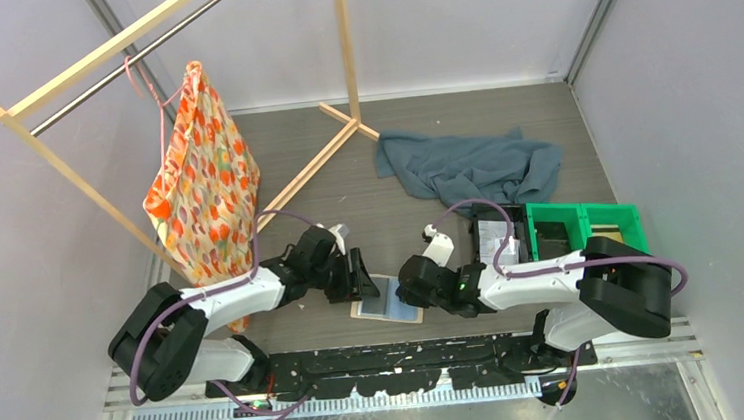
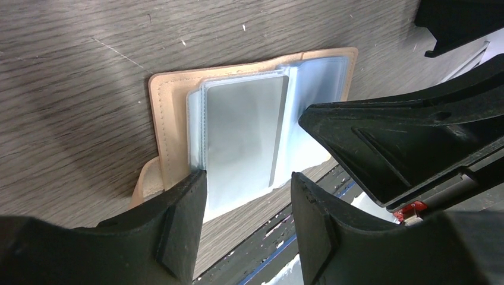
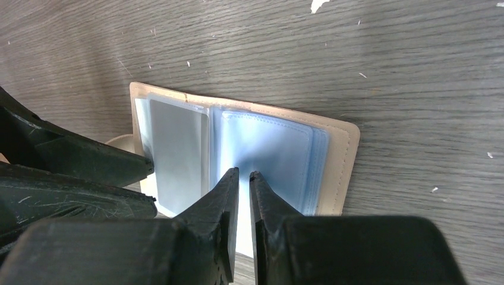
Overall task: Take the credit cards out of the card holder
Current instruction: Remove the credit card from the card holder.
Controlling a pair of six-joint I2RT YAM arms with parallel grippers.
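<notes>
The tan card holder (image 1: 387,300) lies open on the wooden table between my two grippers, its pale blue-grey plastic pockets facing up. A grey credit card (image 2: 243,130) sits inside the top left pocket and also shows in the right wrist view as the card (image 3: 175,154). My left gripper (image 2: 248,178) is open, straddling the near edge of that pocket, one finger by the holder's side tab (image 2: 145,181). My right gripper (image 3: 243,173) hovers over the holder (image 3: 342,154) at its fold. Its jaws stand a narrow slit apart with nothing visibly between them.
A black tray (image 1: 498,235) and a green bin (image 1: 585,225) stand behind the right arm. A blue-grey cloth (image 1: 470,165) lies behind. An orange patterned bag (image 1: 203,178) hangs from a wooden rack at the left. The table's front rail (image 1: 400,358) runs just below the holder.
</notes>
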